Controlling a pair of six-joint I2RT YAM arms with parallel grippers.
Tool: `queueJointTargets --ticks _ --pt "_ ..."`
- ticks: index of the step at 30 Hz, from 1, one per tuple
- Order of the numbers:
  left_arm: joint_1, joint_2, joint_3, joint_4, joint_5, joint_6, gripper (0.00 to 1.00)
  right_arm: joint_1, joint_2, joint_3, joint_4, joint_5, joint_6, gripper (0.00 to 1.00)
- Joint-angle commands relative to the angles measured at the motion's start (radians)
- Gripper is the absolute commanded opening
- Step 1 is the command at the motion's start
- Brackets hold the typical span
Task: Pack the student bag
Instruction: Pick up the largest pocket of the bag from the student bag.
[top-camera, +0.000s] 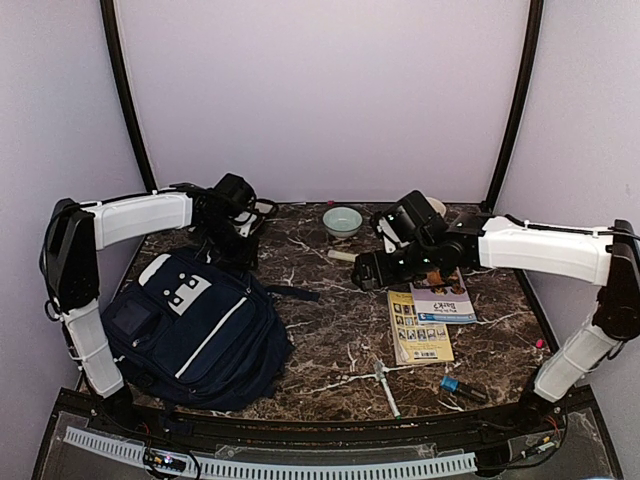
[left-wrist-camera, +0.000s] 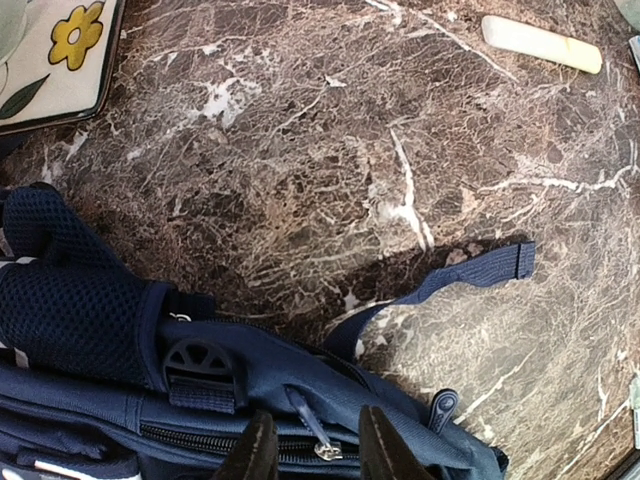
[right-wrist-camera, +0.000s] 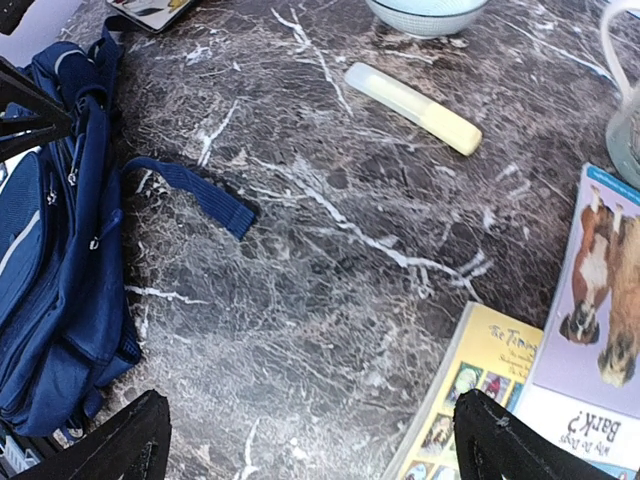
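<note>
The student bag (top-camera: 195, 325) is a navy backpack with white stripes, lying flat on the left of the marble table, its zip shut. In the left wrist view its top edge (left-wrist-camera: 250, 380) fills the lower part. My left gripper (left-wrist-camera: 318, 455) hovers right over it. Its two dark fingers stand a little apart on either side of the small metal zipper pull (left-wrist-camera: 328, 448) without pinching it. My right gripper (right-wrist-camera: 315, 450) hangs wide open above bare table between the bag (right-wrist-camera: 50, 250) and the books, holding nothing. From above, the left gripper (top-camera: 235, 215) is at the bag's far end and the right gripper (top-camera: 365, 270) is mid-table.
A yellow book (top-camera: 418, 328) and a dog book (top-camera: 443, 298) lie right of centre. A cream stick (top-camera: 342, 256) and a bowl (top-camera: 342, 220) sit at the back. A metal tool (top-camera: 385, 385) and a blue marker (top-camera: 455, 385) lie near the front. A loose bag strap (right-wrist-camera: 195, 190) trails on the table.
</note>
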Motion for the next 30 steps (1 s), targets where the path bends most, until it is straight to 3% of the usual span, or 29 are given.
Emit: queueJointTargets --ticks 1,9,17,22,26,30 --pt "-0.019 -0.022 0.037 -0.057 0.016 0.013 0.31 0.004 -0.066 -0.029 -0.018 0.046 0.042 0.99" --pt "-0.057 0.007 0.149 -0.205 0.001 -0.116 0.36 0.004 -0.101 -0.107 -0.026 0.129 0.071 0.99" --pt "-0.060 0.154 0.348 -0.343 0.018 -0.361 0.57 0.004 -0.045 -0.082 -0.052 0.202 0.025 0.99" --pt "-0.060 0.257 0.490 -0.520 -0.052 -0.499 0.58 0.004 -0.029 -0.105 -0.032 0.216 0.003 0.99" --pt "-0.060 0.274 0.474 -0.606 -0.086 -0.572 0.67 0.004 -0.033 -0.157 0.006 0.218 -0.023 0.99" --pt "-0.060 0.274 0.427 -0.577 -0.093 -0.598 0.72 0.004 -0.029 -0.184 0.032 0.216 -0.061 1.00"
